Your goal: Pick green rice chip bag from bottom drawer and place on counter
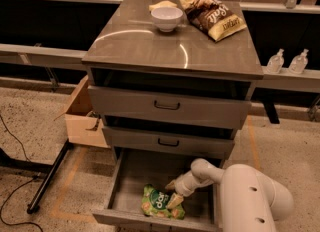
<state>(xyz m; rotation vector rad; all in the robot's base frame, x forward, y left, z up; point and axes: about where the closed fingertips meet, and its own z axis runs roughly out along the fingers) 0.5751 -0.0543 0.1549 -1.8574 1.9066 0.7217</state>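
Observation:
The green rice chip bag (157, 203) lies flat on the floor of the open bottom drawer (131, 176), near its front edge. My gripper (173, 196) reaches down into the drawer from the right, at the bag's right end, its tips at or just over the bag. The white arm (250, 196) fills the lower right. The counter (150, 43) is the glossy grey-brown top of the cabinet above.
A white bowl (166, 18) and a brown and yellow chip bag (215, 16) sit at the counter's back. Two upper drawers with black handles (166, 106) are slightly open. A cardboard box (82, 116) stands left of the cabinet. Two clear bottles (287, 61) stand right.

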